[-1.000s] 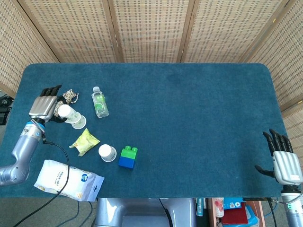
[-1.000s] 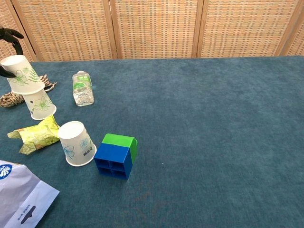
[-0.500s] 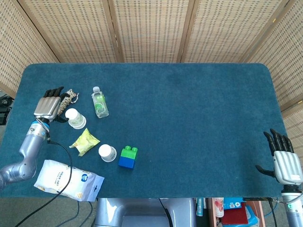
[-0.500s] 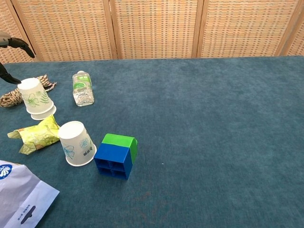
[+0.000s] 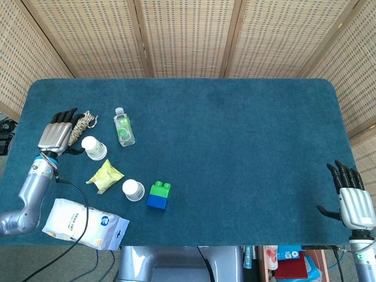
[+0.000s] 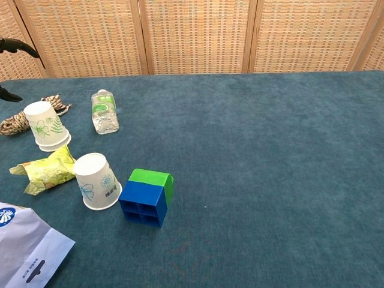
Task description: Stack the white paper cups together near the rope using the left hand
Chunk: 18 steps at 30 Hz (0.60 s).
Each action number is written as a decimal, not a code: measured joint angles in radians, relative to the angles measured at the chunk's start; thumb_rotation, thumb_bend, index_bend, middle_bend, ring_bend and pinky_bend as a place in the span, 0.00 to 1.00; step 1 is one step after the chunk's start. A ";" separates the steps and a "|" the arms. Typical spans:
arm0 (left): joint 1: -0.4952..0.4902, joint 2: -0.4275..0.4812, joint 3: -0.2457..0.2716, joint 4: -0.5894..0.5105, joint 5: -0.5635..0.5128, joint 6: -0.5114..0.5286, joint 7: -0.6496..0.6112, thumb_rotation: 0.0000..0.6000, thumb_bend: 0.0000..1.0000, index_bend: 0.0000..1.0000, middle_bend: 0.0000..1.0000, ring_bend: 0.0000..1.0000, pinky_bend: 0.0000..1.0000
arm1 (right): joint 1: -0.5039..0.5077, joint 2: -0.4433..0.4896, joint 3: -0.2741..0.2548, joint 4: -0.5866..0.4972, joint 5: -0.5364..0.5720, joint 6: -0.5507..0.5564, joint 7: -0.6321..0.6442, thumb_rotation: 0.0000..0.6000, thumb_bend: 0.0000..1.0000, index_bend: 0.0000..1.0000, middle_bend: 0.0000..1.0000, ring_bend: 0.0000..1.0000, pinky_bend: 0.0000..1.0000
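Left hand [image 5: 54,134] open, holding nothing, beside stacked cups [image 6: 46,126] near rope [image 6: 18,122]; right hand [image 5: 352,200] open, idle.

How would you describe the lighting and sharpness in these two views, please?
Head view: light is soft and even, the table shows no glare, and the left hand is sharp. Chest view: the stacked paper cups and the blue and green block cast only faint shadows; the white bag is cut off at the lower left corner.
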 measured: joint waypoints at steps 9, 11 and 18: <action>0.059 0.047 0.029 -0.211 0.265 0.135 -0.024 1.00 0.22 0.22 0.00 0.00 0.00 | 0.001 -0.003 -0.002 -0.004 -0.003 0.000 -0.009 1.00 0.00 0.00 0.00 0.00 0.00; 0.059 0.051 0.034 -0.259 0.294 0.144 -0.009 1.00 0.22 0.22 0.00 0.00 0.00 | 0.001 -0.002 -0.001 -0.003 0.000 0.000 -0.007 1.00 0.00 0.00 0.00 0.00 0.00; 0.031 0.049 0.055 -0.401 0.329 0.109 0.090 1.00 0.22 0.22 0.00 0.00 0.00 | 0.001 0.002 0.000 -0.001 0.002 -0.003 0.004 1.00 0.00 0.00 0.00 0.00 0.00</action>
